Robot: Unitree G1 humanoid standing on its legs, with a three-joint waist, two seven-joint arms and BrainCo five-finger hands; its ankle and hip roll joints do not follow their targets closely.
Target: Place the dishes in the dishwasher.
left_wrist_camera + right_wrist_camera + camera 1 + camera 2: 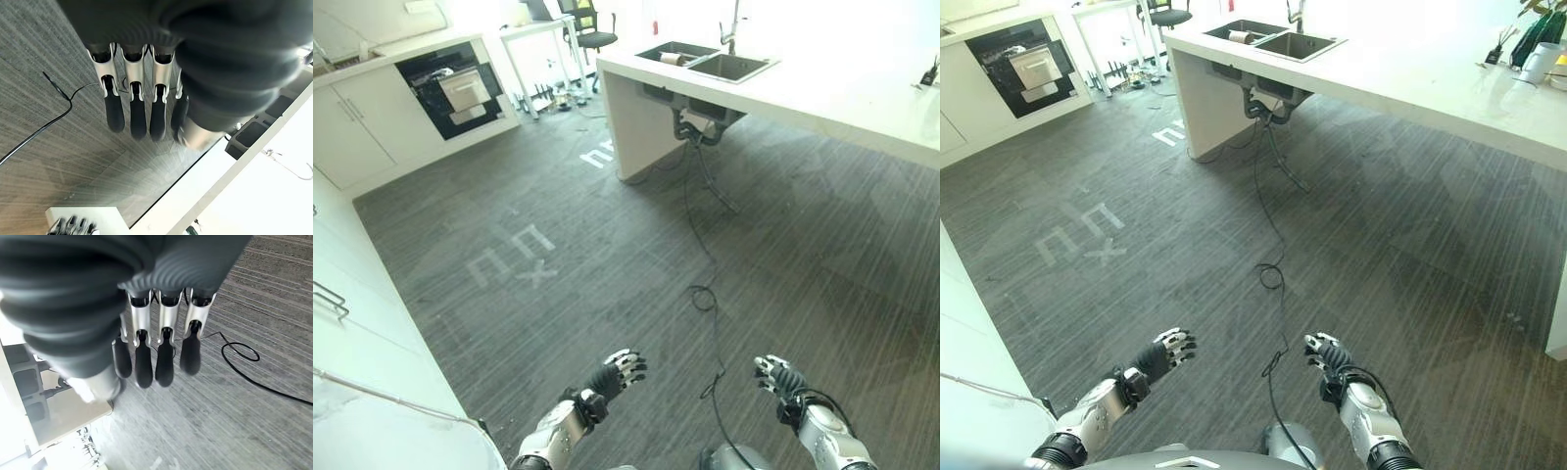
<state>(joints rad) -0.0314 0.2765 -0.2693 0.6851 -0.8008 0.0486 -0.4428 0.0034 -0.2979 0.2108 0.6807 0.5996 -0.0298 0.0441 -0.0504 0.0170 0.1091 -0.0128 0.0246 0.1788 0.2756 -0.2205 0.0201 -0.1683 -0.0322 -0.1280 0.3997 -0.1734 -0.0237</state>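
Standing mid-floor, both hands empty: left hand (619, 370) and right hand (773, 374) held low, near, fingers (138, 117) straight, side by side, touching nothing. Walk first, hands kept clear of counter (822, 88) edge. Dishes likely in sink (710, 61), far right; one item (671, 59) visible inside. Dishwasher (450, 90) closed, far left.

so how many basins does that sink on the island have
2: a far basin with a dish lying in it, and a near basin beside it, by the faucet. Neither basin's bottom shows in full.
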